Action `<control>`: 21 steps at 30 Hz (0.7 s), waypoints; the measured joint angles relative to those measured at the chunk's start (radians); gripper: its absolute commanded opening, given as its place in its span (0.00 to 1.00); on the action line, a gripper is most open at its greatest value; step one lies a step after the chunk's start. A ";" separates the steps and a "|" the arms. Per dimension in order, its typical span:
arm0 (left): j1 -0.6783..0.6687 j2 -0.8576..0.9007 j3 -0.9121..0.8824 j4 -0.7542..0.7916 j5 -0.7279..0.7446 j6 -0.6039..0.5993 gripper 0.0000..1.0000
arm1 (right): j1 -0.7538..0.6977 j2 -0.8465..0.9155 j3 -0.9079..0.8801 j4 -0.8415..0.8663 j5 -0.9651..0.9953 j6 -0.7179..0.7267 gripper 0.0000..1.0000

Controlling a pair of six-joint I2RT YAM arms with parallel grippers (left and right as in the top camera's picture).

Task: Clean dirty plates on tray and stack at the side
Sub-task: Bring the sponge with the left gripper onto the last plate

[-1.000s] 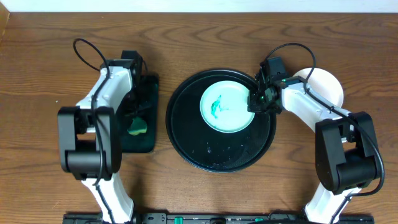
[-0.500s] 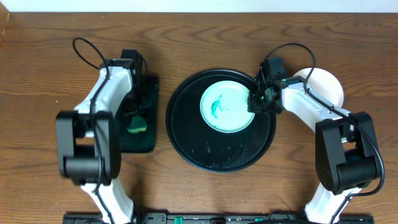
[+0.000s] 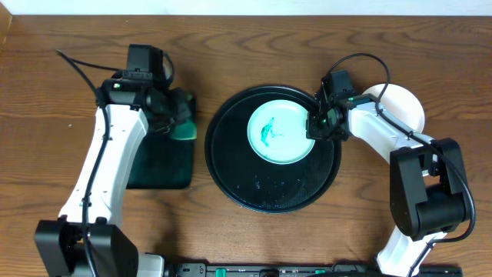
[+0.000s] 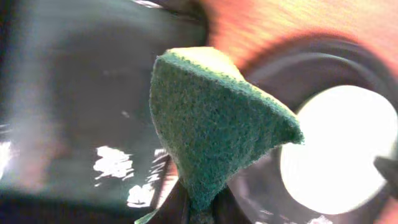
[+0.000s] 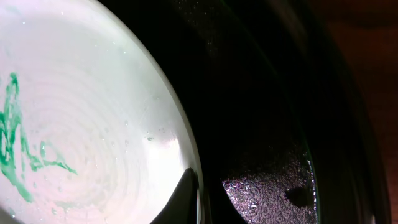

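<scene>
Landmark: the round black tray (image 3: 231, 173), glossy with a raised rim, on the wooden table (image 3: 246, 46).
Dirty plate: a pale mint-green plate (image 3: 280, 132) lies flat inside the tray, toward its far side. A teal smear (image 3: 267, 132) sits on the half nearer the tray's left edge.
Other plate: a white plate (image 3: 403, 104) rests on the table just off the tray's right edge, partly under the right arm.
Right gripper (image 5: 199, 202): closed to a thin pinch on the mint plate's right rim, with the lip between its fingers.
Left gripper (image 4: 200, 208): clamped tight on the lower corner of a green scouring sponge (image 4: 211, 118), held in the air left of the tray. It hangs over the corner of the rectangular black tray (image 3: 157, 165) nearest the round one.
Plate handling: it looks light, rigid and shallow. Droplets on the tray suggest a wet, slippery surface, so the plate would likely skate under wiping unless pinned.
Sponge handling: soft and compressible, so it will probably fold under pressure.
Where to hold: the raised lip is the only real purchase on the plate. The rim pinch opposite the smear leaves the dirty face free.
</scene>
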 measured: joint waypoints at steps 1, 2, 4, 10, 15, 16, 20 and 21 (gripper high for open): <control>-0.008 0.004 0.000 0.020 0.052 0.007 0.07 | 0.000 0.000 0.000 0.000 0.000 0.000 0.01; -0.019 0.006 0.000 0.039 0.092 0.011 0.07 | 0.000 0.000 0.000 0.000 0.000 0.000 0.01; -0.052 0.007 0.000 0.074 0.160 0.015 0.07 | 0.000 0.000 0.000 0.000 0.000 0.000 0.01; -0.220 0.035 0.000 0.166 0.282 0.011 0.07 | 0.000 0.000 0.000 0.002 -0.001 0.000 0.01; -0.336 0.148 0.000 0.231 0.315 -0.002 0.07 | 0.000 0.000 0.000 0.002 -0.003 0.000 0.01; -0.350 0.180 0.000 0.251 0.318 -0.010 0.07 | 0.000 0.000 0.000 0.002 -0.003 0.000 0.01; -0.377 0.307 0.000 0.339 0.326 -0.034 0.07 | 0.000 0.000 0.000 0.002 -0.006 0.000 0.01; -0.380 0.343 0.000 0.364 0.326 -0.043 0.07 | 0.000 0.000 0.000 0.002 -0.006 0.000 0.01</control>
